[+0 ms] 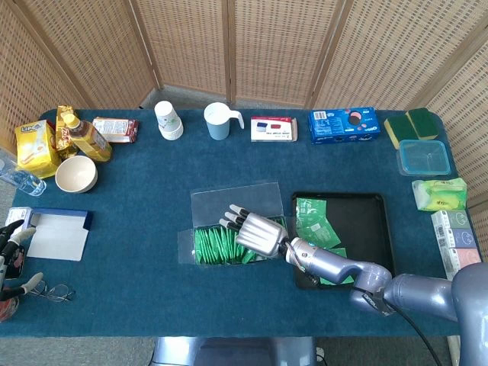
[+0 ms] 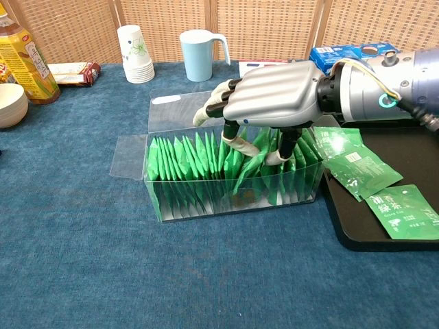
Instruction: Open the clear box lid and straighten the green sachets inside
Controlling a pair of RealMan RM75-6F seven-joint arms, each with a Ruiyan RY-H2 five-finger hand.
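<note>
The clear box (image 2: 233, 197) stands mid-table with its lid (image 2: 180, 110) folded back flat behind it. Green sachets (image 2: 182, 161) stand on edge in a row inside; those on the right lean and bunch. My right hand (image 2: 274, 92) hovers over the box's right half, palm down, its thumb and one finger dipping among the sachets while the others spread over the lid. In the head view the right hand (image 1: 259, 232) covers only the right part of the box (image 1: 189, 248). My left hand (image 1: 9, 242) sits at the table's far left edge, fingers apart, holding nothing.
A black tray (image 2: 411, 147) right of the box holds loose green sachets (image 2: 357, 164). At the back stand paper cups (image 2: 134, 44), a blue mug (image 2: 200, 44) and a blue snack box (image 1: 343, 124). A bowl (image 1: 75, 174) and a bottle (image 1: 88, 136) are far left.
</note>
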